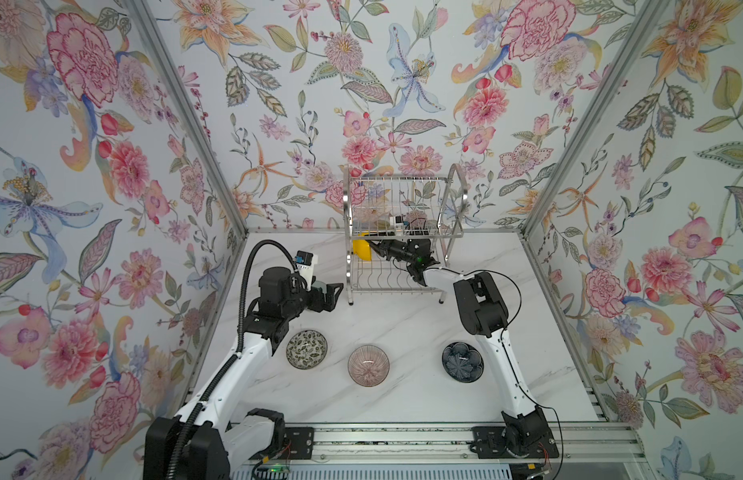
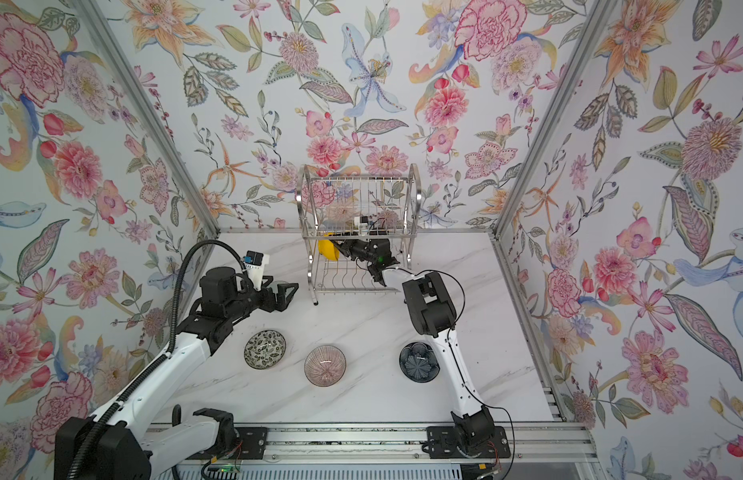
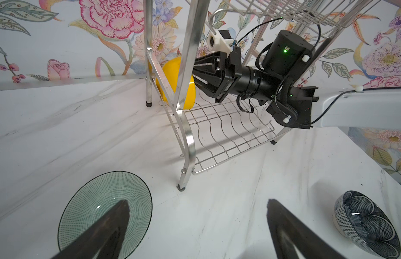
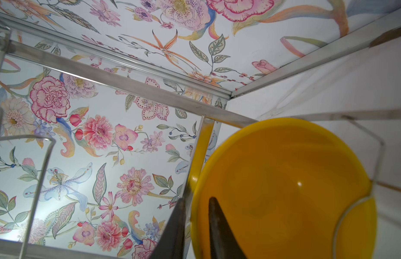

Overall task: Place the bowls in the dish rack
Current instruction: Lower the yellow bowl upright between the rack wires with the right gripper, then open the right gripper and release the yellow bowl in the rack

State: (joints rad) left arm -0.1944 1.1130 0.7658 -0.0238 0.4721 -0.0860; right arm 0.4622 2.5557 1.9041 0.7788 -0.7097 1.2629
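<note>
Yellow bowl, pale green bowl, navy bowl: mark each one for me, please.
yellow bowl point(image 4: 284, 179): right wrist view, on its inner wall.
pale green bowl point(image 3: 94, 195): left wrist view, on the patterned inside.
navy bowl point(image 1: 462, 360): in a top view, at the centre of its inside.

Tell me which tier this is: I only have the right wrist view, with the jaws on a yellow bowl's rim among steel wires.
Observer: The lower one. In both top views the yellow bowl stands on edge at the left end of the dish rack's bottom shelf.
Operator: How many bowls are on the table?
Observer: Four: the speckled bowl, the pink ribbed bowl, the navy bowl and a pale green bowl, which sits below the left gripper.
Operator: Is that gripper holding anything?
Observer: No. Its jaws stand wide open and empty above that bowl.
</note>
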